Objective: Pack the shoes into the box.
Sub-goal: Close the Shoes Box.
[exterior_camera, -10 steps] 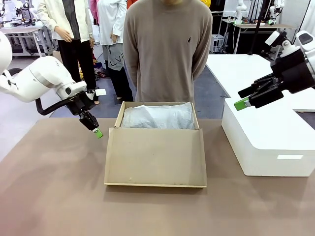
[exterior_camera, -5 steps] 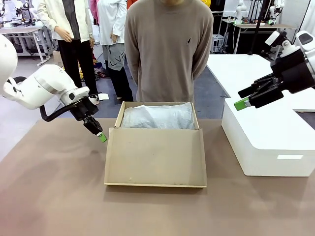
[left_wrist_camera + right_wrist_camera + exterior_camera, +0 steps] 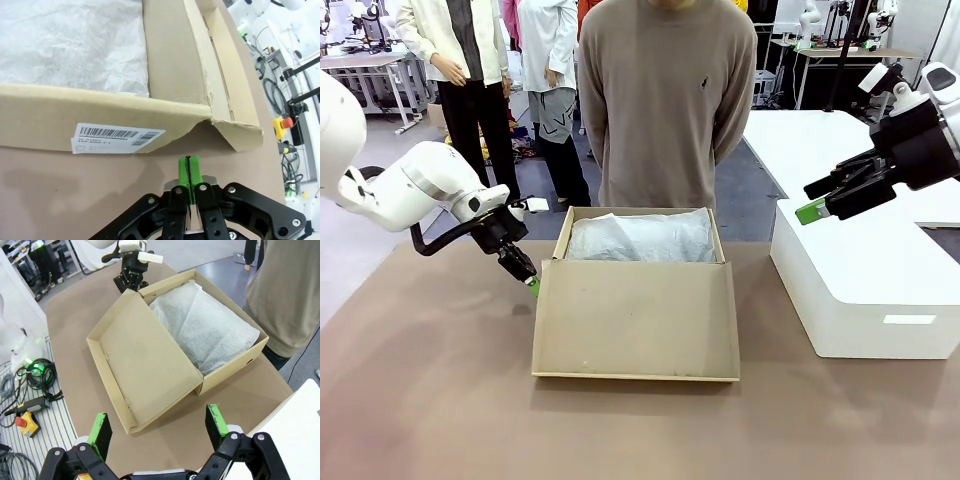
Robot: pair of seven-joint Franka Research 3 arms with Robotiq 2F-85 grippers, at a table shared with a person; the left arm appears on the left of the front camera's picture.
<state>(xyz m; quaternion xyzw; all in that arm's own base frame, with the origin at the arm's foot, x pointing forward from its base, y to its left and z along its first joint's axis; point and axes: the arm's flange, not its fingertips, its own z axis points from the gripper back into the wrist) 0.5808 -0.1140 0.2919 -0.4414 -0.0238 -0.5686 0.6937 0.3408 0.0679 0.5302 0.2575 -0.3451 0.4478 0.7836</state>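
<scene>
Lid lies flopped open toward me, flat on the table, hinged along the near wall of the box; the box itself sits mid-table just before the person, its long axis running left to right, white tissue covering whatever is inside, so I cannot tell whether the shoes are in there; my left gripper is pinched fully together, holding nothing, its green tips low and just beside the lid's left edge near the hinge corner; in my left wrist view the box's end wall stands straight ahead of those closed fingers, and the lid's torn corner flap lies just ahead and to one side; I judge this arm the nearer one, well placed to get under that edge and swing the lid up and over; my right gripper hangs splayed wide and empty above the white block, well apart from the box; a white barcode sticker is on the end wall, its print too small for me to read; no brand shows on the cardboard.
</scene>
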